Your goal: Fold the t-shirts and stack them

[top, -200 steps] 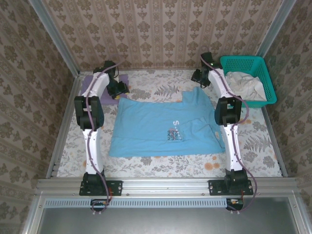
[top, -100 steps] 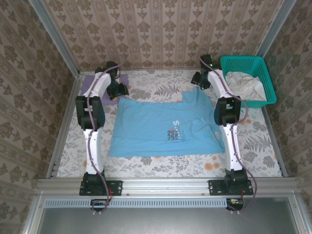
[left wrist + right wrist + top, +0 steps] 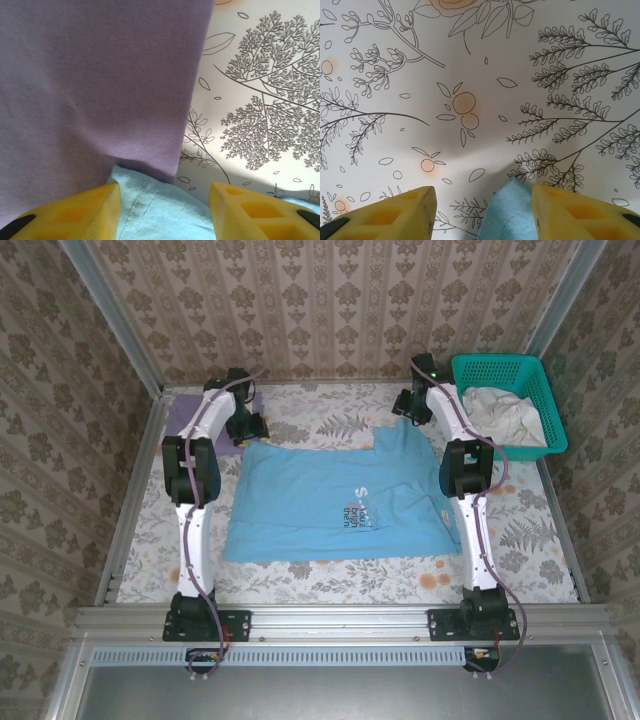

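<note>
Sky-blue t-shirt point(image 3: 335, 502) laid flat at the centre of the floral worktop point(image 3: 330, 412), print uppermost; lavender t-shirt point(image 3: 183, 412) lying at the far left corner, its edge met by the blue hem in the left wrist view; left gripper point(image 3: 165, 212) held with fingers apart astride that hem; right gripper point(image 3: 482, 212) likewise spread, a blue corner seen between its fingers; teal basket point(image 3: 535, 449) holding pale cloth point(image 3: 497, 408), placed at far right.

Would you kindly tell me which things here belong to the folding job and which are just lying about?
Job: sky-blue t-shirt, spread flat; lavender t-shirt at the far left.
Lying about: teal basket; pale cloth inside it, kind unclear.
</note>
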`<state>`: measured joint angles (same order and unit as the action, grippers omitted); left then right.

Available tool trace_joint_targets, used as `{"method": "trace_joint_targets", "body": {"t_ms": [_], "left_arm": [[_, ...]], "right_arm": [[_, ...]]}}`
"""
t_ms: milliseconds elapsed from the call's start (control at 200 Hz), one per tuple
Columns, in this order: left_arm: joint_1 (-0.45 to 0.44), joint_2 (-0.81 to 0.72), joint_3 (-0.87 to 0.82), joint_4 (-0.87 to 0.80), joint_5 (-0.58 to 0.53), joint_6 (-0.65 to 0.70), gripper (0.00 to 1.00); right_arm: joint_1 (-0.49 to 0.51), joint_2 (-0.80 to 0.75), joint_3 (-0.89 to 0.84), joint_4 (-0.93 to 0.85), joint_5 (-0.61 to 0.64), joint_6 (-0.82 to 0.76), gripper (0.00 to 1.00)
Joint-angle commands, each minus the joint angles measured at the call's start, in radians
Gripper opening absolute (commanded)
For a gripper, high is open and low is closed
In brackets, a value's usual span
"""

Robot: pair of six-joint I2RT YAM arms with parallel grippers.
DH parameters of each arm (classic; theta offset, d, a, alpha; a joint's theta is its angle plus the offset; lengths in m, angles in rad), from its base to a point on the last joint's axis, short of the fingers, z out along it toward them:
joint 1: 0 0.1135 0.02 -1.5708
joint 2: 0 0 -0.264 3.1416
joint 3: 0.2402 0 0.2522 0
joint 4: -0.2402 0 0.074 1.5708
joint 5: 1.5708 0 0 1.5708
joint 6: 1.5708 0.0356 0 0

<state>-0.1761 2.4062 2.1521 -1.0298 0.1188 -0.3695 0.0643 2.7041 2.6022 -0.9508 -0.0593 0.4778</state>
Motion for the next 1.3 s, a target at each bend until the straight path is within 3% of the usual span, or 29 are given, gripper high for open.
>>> {"method": "trace_joint_targets", "body": {"t_ms": [0,95,330,510,635,765,975,1295], "left_arm": [[0.001,0.018,0.034,-0.032,-0.027,0.017,0.49],[-0.002,0.017,0.042,-0.041,-0.044,0.021,0.51],[-0.016,-0.003,0.053,-0.059,-0.153,-0.011,0.67],[-0.019,0.018,0.056,-0.066,-0.160,-0.043,0.68],[-0.015,0.025,0.054,-0.067,-0.154,-0.058,0.62],[-0.016,0.033,0.064,-0.060,-0.133,-0.063,0.52],[-0.016,0.042,0.068,-0.055,-0.108,-0.061,0.45],[-0.015,0.048,0.063,-0.053,-0.099,-0.057,0.33]], "right_arm": [[-0.006,0.020,0.032,-0.035,-0.010,0.005,0.56],[-0.006,0.020,0.033,-0.033,-0.004,0.006,0.59],[-0.009,0.031,0.033,-0.013,0.003,0.017,0.61],[-0.011,0.052,0.058,-0.020,0.016,0.029,0.61],[-0.013,0.065,0.083,-0.035,0.029,0.036,0.57],[-0.018,0.074,0.092,-0.040,0.033,0.048,0.46],[-0.023,0.079,0.098,-0.055,0.027,0.049,0.31],[-0.024,0.082,0.098,-0.060,0.008,0.046,0.23]]}}
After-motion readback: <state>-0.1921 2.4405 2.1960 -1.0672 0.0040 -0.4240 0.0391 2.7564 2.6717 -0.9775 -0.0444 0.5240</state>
